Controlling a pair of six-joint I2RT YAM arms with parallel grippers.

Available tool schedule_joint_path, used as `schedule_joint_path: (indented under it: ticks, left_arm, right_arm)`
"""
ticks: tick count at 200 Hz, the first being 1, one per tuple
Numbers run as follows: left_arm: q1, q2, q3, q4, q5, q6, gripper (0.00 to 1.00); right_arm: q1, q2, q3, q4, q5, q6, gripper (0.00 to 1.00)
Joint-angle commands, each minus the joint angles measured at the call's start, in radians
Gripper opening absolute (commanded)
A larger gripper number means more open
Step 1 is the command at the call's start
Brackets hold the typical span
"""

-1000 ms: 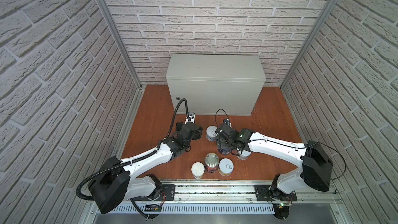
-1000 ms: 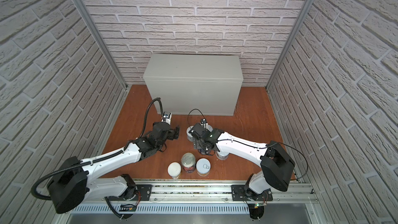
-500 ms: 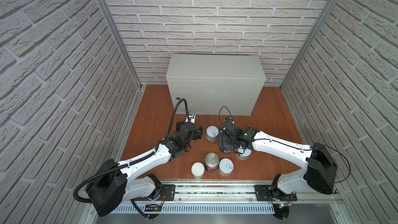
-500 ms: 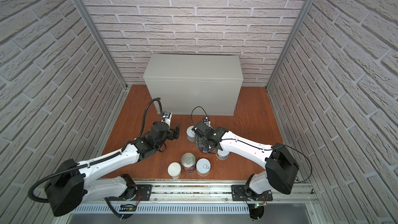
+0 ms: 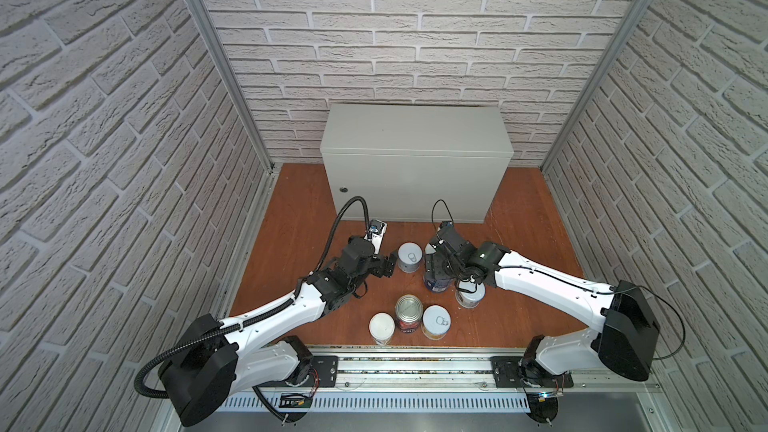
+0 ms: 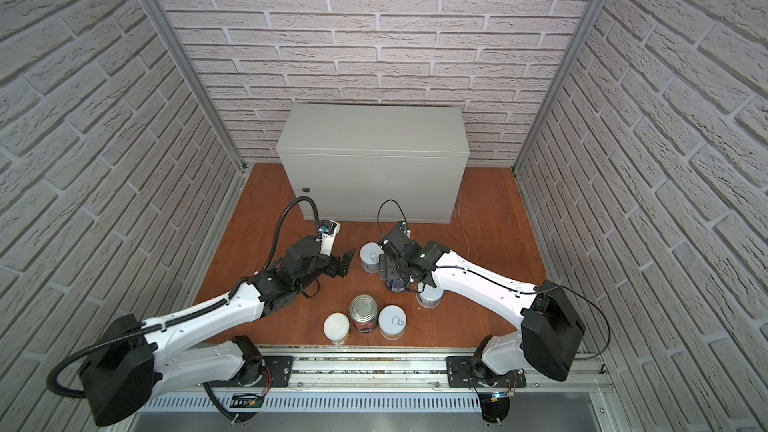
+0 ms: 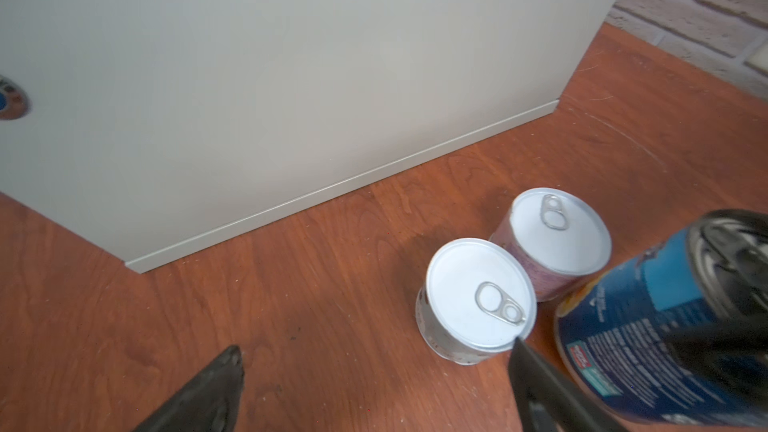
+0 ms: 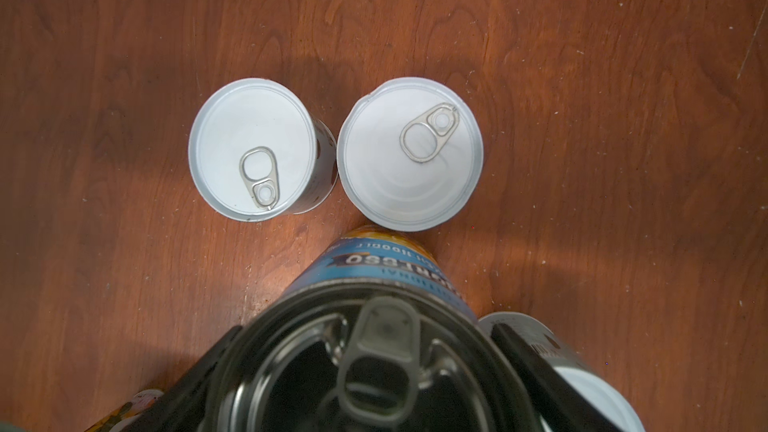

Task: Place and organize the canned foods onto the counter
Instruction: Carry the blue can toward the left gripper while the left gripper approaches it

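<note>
Top views, floor (image 5: 299, 218): reddish-brown wood; every can in sight stands on or just over it.
counter (image 5: 415, 160): light-grey box against the back wall, round lock on its front, the cans grouped on the floor in front of it.
right gripper (image 5: 435, 264): jaws pinch the blue-label can (image 5: 436, 282) at its metal top, one finger on each side in the right wrist view.
left gripper (image 5: 384, 268): jaws spread wide, holding nothing, just beside the pale can (image 5: 409, 257).
blue-label can: mid-floor; whether it clears the wood I cannot tell.
tomato can (image 5: 408, 311): in the nearest row, between the yellow can (image 5: 381, 327) and a white-lidded can (image 5: 435, 322).
pale can: next to the pink can (image 7: 552, 238).
</note>
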Motion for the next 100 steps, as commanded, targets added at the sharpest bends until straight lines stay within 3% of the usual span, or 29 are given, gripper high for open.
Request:
schedule_joint_path:
  ticks: [1, 100]
  left_arm:
    - [-0.010, -0.031, -0.022, 0.090, 0.056, 0.028, 0.98]
    - [-0.014, -0.033, -0.022, 0.087, 0.036, 0.038, 0.98]
  right_arm:
    - [-0.015, -0.072, 0.036, 0.103, -0.008, -0.020, 0.72]
    - [-0.093, -0.154, 0.054, 0.089, -0.145, -0.054, 0.70]
